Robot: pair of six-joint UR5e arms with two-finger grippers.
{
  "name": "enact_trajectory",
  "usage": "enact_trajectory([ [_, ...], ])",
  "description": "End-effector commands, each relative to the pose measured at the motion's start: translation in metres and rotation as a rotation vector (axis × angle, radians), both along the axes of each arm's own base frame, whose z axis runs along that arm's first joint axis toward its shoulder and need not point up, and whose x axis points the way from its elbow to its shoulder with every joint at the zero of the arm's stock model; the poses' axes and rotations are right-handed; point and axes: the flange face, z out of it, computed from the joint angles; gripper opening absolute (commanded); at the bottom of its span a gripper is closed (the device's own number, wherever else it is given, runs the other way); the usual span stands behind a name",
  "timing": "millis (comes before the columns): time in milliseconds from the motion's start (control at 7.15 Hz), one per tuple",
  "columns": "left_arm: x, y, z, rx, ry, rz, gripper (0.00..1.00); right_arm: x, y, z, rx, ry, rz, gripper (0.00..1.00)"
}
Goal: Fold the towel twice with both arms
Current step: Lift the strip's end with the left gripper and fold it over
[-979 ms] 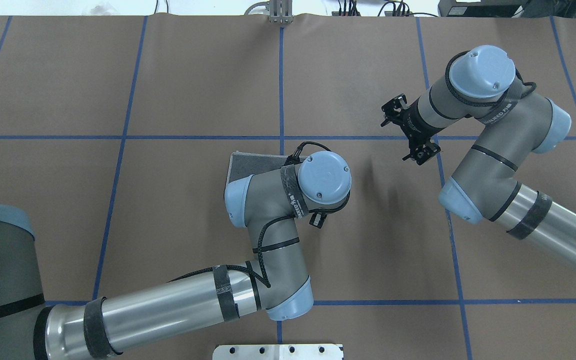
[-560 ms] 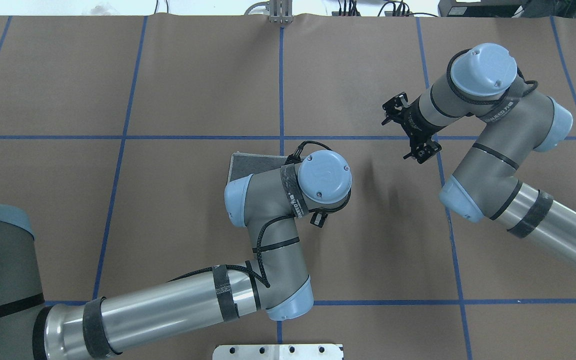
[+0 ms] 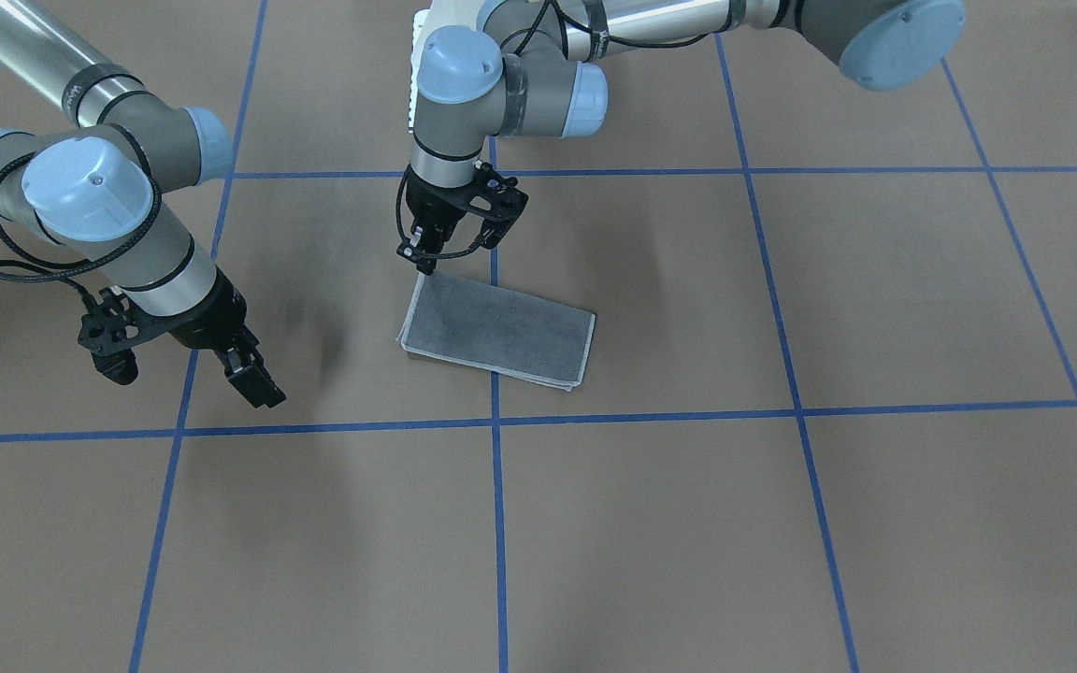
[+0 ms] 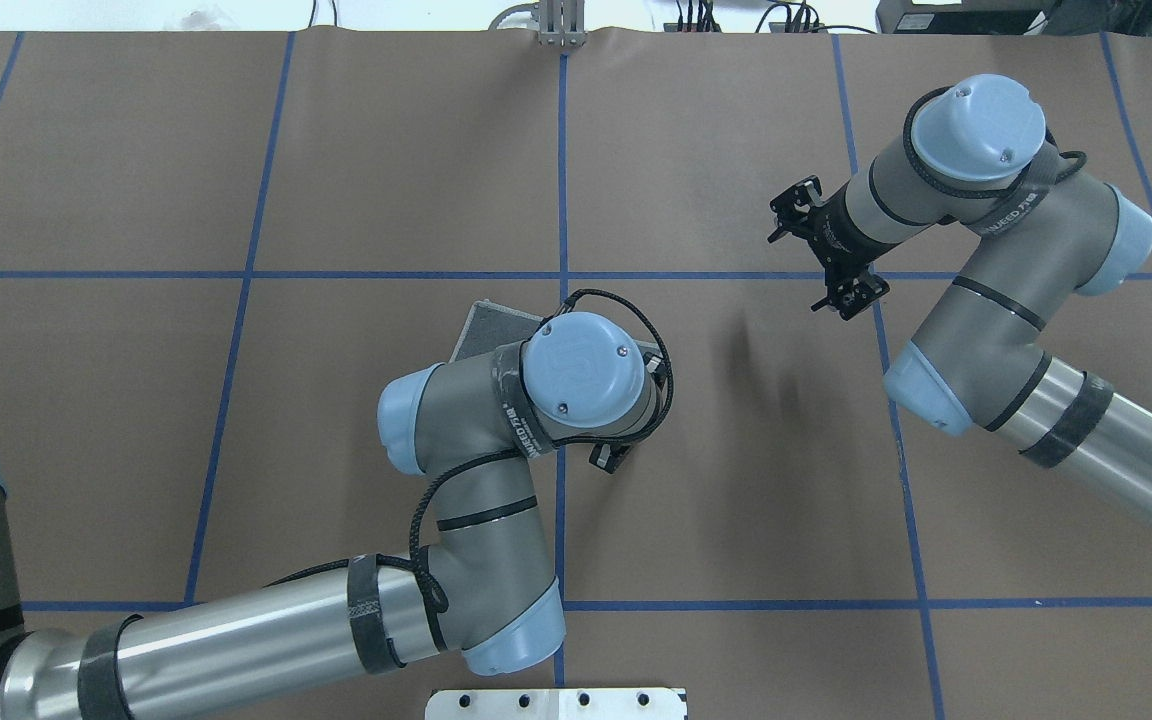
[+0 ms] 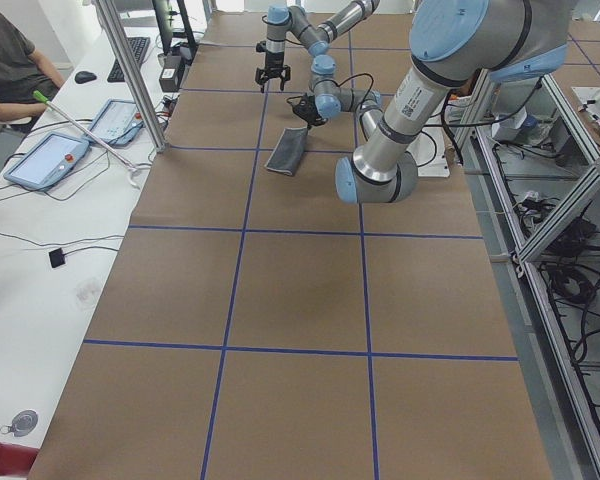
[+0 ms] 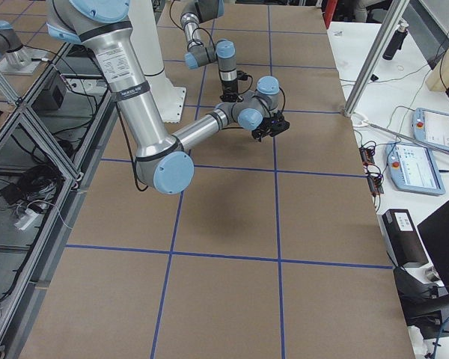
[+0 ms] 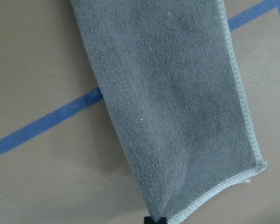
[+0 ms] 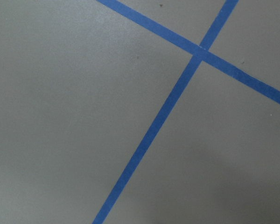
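The towel (image 3: 496, 334) lies folded into a rectangle, dark grey face up, with a light stitched edge, near the table's middle. It fills the middle of the left wrist view (image 7: 177, 93). In the overhead view only one corner of the towel (image 4: 481, 325) shows past the left arm. My left gripper (image 3: 420, 263) points straight down at the towel's corner nearest the robot. Its fingers are together on that corner. My right gripper (image 3: 193, 385) is open and empty. It hangs above bare table well to the side of the towel, and it also shows in the overhead view (image 4: 808, 255).
Brown paper with blue tape grid lines (image 3: 494, 421) covers the table. The white pedestal base (image 4: 556, 703) sits at the robot's edge. A metal post (image 4: 561, 25) stands at the far edge. A person and tablets (image 5: 45, 160) are at a side desk.
The left arm's elbow and wrist have swung to the left and the wrist has turned over the towel. The right arm has drifted slightly up and away, still open.
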Motion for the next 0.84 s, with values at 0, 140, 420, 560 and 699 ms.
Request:
enact_trajectory([
  [0,-0.03,0.015,0.015,0.04,0.015,0.04,0.0,0.003,-0.002,-0.001,0.009,0.001,-0.001,1.0],
  [140,-0.041,0.024,0.026,0.069,0.013,0.069,0.0,0.003,-0.002,-0.001,0.012,0.001,-0.003,1.0],
  [420,-0.066,0.06,0.059,0.087,0.011,0.118,0.0,0.004,-0.003,-0.002,0.013,0.0,-0.002,1.0],
  [560,-0.078,0.079,0.076,0.099,0.005,0.147,0.0,0.004,-0.004,-0.002,0.014,0.0,-0.001,1.0],
  [699,-0.099,0.089,0.09,0.109,0.004,0.158,0.0,0.004,-0.004,-0.003,0.015,-0.001,-0.001,1.0],
])
